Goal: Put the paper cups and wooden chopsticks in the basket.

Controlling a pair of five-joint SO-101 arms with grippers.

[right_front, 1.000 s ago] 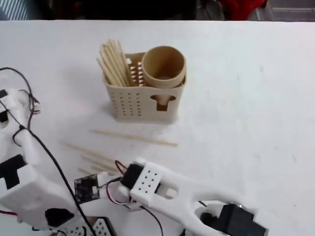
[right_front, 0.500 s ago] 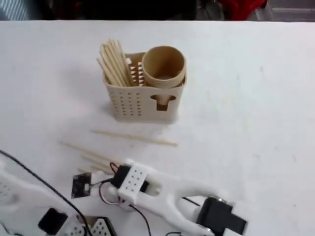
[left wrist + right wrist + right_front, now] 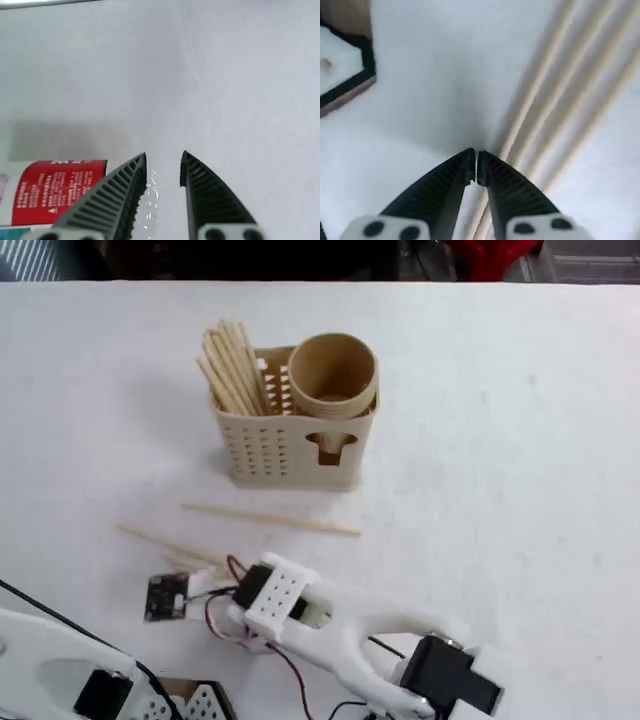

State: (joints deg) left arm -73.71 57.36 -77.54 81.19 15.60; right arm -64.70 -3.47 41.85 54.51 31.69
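Observation:
The beige perforated basket [image 3: 270, 450] stands mid-table with stacked paper cups [image 3: 333, 375] in one half and a bundle of wooden chopsticks [image 3: 232, 368] in the other. One loose chopstick [image 3: 270, 519] lies in front of it. Several more chopsticks [image 3: 165, 543] lie lower left, close up as chopsticks [image 3: 555, 85] in the right wrist view. My right gripper [image 3: 474, 165] is shut, its tips right over those chopsticks; the right arm [image 3: 300, 615] reaches in from the bottom edge. My left gripper [image 3: 163, 162] is open over bare table, with its arm [image 3: 60, 685] at the bottom left corner.
A red-labelled flat thing [image 3: 50, 192] lies beside the left gripper. A dark-framed edge [image 3: 350, 75] shows near the right gripper. A small black board [image 3: 165, 597] with wires hangs by the right wrist. The white table is free to the right of the basket.
The left arm has dropped back toward the bottom left corner. The right arm's wrist has shifted left and then slightly up toward the loose chopsticks.

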